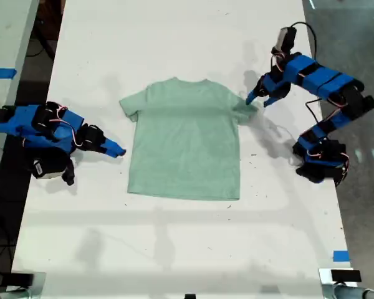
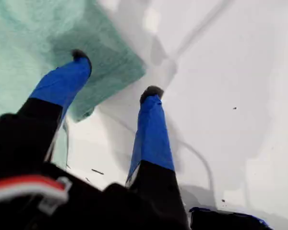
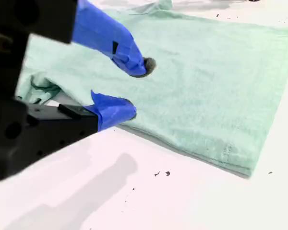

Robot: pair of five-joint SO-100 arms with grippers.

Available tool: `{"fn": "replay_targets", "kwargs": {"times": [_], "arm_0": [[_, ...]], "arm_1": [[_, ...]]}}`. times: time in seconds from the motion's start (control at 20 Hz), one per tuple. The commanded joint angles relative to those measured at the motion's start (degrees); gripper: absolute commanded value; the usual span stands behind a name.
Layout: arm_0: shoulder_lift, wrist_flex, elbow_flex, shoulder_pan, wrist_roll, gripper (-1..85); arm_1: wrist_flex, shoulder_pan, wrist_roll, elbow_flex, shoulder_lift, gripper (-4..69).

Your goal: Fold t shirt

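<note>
On the table (image 1: 174,249) the t shirt (image 1: 186,143) lies flat; both tools gape, empty.

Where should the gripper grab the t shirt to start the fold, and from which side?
Grip the sleeve at the exterior view's right. My first gripper already straddles its hem, jaws open. The t shirt lies flat, so the sleeve is one loose edge; probably come in from outside, low over the table.
</note>
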Motion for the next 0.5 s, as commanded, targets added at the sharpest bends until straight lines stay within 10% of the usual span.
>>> {"fn": "replay_targets", "kwargs": {"times": [0.0,0.3,0.45], "arm_0": [[0.35,-0.35,-0.88,0.09,0.35,11.1],[0.35,-0.35,-0.88,0.09,0.35,11.1],[0.35,-0.35,-0.88,0.09,0.35,11.1]], "arm_1": [[-7.03,0.18,-0.79,2.64,-1.67,19.9],[-9.49,-1.05,-0.79,3.87,-4.13,17.9],[-10.55,-1.05,-0.18,5.19,-4.13,0.6]]}}
